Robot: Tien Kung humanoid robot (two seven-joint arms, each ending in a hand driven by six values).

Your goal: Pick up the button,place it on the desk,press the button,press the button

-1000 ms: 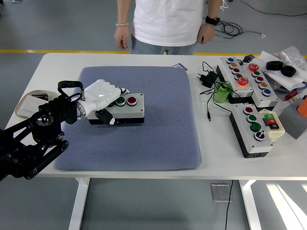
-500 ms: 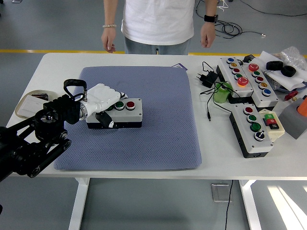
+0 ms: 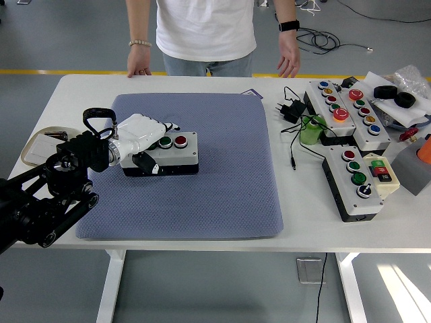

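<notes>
The white counter (image 3: 202,81) carries a blue-grey mat (image 3: 202,188) over its left and middle part. At the left edge lies a shallow tray (image 3: 37,145). Along the right side sit two long button boxes (image 3: 347,114), a black-sided button box (image 3: 360,182), a green cup (image 3: 311,129) and a black plug with cable (image 3: 291,108).

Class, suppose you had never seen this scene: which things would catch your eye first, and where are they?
The white left hand gripping a button box on the blue mat, left of centre. Next, the cluster of button boxes and cables at the table's right. A person stands at the far side, one hand touching the table edge.
</notes>
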